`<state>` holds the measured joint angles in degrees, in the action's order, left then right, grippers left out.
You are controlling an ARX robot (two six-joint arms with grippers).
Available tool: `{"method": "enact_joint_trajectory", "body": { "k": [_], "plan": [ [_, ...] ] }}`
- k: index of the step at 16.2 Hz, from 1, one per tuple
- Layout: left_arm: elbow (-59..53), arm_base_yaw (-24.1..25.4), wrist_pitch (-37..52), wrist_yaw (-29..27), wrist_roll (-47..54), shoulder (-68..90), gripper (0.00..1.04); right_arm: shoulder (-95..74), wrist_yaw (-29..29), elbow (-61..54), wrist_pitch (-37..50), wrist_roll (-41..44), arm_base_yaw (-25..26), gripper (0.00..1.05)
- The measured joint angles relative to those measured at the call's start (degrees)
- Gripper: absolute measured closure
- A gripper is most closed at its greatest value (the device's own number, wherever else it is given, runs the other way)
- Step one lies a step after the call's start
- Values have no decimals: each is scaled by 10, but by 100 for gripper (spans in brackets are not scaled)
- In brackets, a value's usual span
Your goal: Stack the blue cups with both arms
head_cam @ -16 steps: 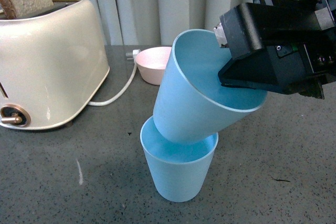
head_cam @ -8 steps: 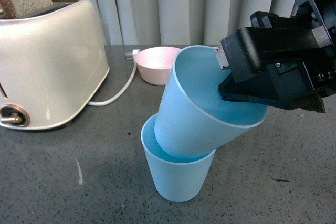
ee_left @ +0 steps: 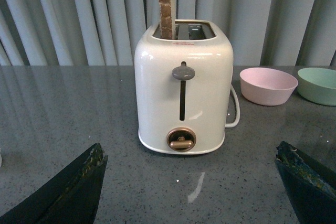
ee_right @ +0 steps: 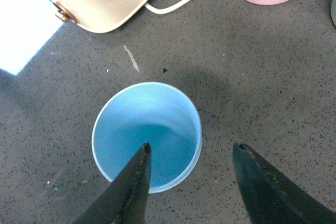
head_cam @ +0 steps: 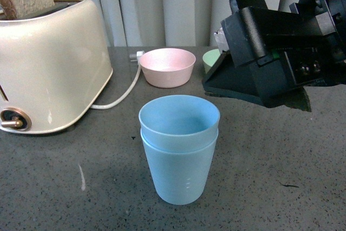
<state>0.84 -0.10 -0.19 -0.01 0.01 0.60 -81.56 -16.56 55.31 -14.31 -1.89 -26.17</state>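
The two light blue plastic cups (head_cam: 179, 147) stand upright on the grey speckled table (head_cam: 65, 187), one sitting snugly inside the other. The black right gripper (ee_right: 190, 174) hangs above them with its fingers spread apart, holding nothing. The black left gripper (ee_left: 190, 182) is spread wide too, facing a cream toaster (ee_left: 182, 85). A pink bowl (head_cam: 167, 66) sits behind the cups.
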Motion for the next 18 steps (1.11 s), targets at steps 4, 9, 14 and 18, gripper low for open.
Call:
{"method": "enact_joint_trajectory", "body": {
  "k": [4, 9, 14, 18],
  "plan": [
    [0, 0, 0, 0, 0, 0, 7, 10, 18, -26, 72, -42, 0, 17],
    [0, 0, 0, 0, 0, 0, 7, 24, 210, -82, 243, -207, -14, 7],
    [0, 2, 3, 0, 0, 0, 7, -139, 1, 12, 329, -150, 373, 9],
    [0, -1, 0, -3, 0, 0, 7, 63, 102, -204, 614, -4, 308, 58]
  ]
}}
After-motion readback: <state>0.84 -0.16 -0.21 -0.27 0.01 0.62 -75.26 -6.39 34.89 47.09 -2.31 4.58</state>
